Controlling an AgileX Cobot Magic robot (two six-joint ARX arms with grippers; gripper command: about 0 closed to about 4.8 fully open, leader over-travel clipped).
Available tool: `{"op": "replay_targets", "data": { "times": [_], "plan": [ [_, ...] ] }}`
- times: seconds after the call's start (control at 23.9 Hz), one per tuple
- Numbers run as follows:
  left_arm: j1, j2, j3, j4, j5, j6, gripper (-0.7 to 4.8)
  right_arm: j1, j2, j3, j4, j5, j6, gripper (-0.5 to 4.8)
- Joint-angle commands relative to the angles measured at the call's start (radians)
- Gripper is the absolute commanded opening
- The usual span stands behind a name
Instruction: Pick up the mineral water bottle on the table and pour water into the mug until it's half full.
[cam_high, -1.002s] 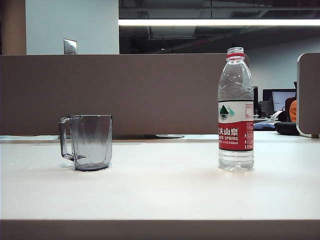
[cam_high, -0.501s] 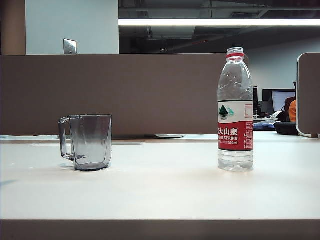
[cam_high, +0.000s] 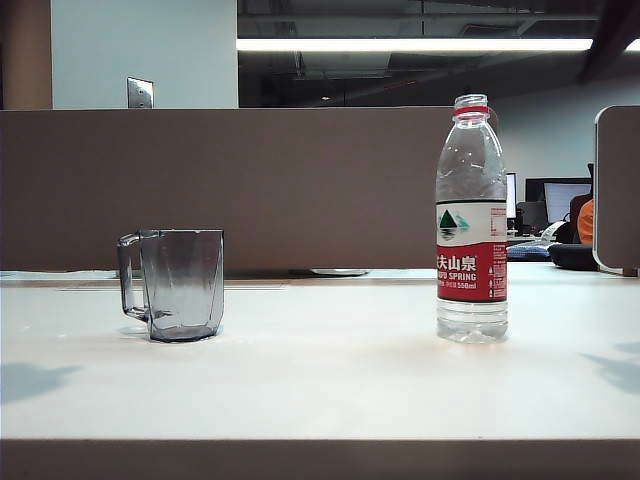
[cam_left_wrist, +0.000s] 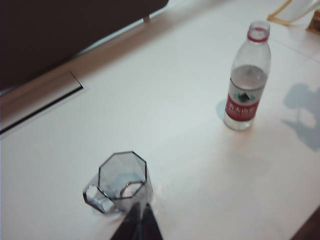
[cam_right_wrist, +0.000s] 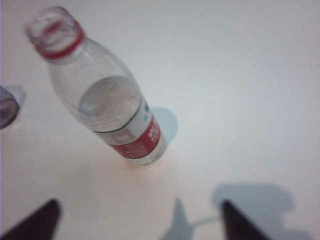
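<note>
Right pincer (cam_right_wrist: 137, 220) hangs wide to the right of the mineral water bottle (cam_right_wrist: 102, 97); left pincer (cam_left_wrist: 137, 222) shut short of the mug (cam_left_wrist: 120, 182).

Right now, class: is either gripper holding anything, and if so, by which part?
Nothing is held. The right gripper stands open short of the mineral water bottle; the left gripper is shut beside the mug, not on it.

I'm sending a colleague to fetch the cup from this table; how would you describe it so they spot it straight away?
On the wide off-white table, look toward the left side of the exterior view, well apart from the tall clear plastic bottle with the red-and-white label. There stands a short smoky-grey transparent faceted mug, upright, its angular handle pointing away from the bottle. It is the only tinted, handled vessel.
</note>
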Motion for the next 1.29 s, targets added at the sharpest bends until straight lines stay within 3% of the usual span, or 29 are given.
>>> {"op": "replay_targets", "data": {
  "times": [0.04,0.17,0.33,0.84,1.29],
  "plan": [
    [0.000,-0.002,0.007,0.081,0.000,0.000,-0.03,0.002,0.048,-0.060,0.142,-0.055,0.000,4.79],
    [0.000,-0.002,0.007,0.129,-0.019,0.011,-0.03,0.018,0.078,-0.189,0.411,-0.141,0.000,4.79],
    [0.001,-0.002,0.007,0.191,-0.121,0.075,-0.03,0.087,0.171,-0.381,0.835,-0.143,-0.004,4.79],
    [0.004,0.007,0.007,0.190,-0.175,0.063,-0.05,0.128,0.478,-0.397,1.105,-0.056,-0.029,4.79],
    [0.004,0.007,0.007,0.166,-0.175,0.064,-0.05,0.134,0.618,-0.390,1.324,-0.061,-0.025,4.79]
  ]
}}
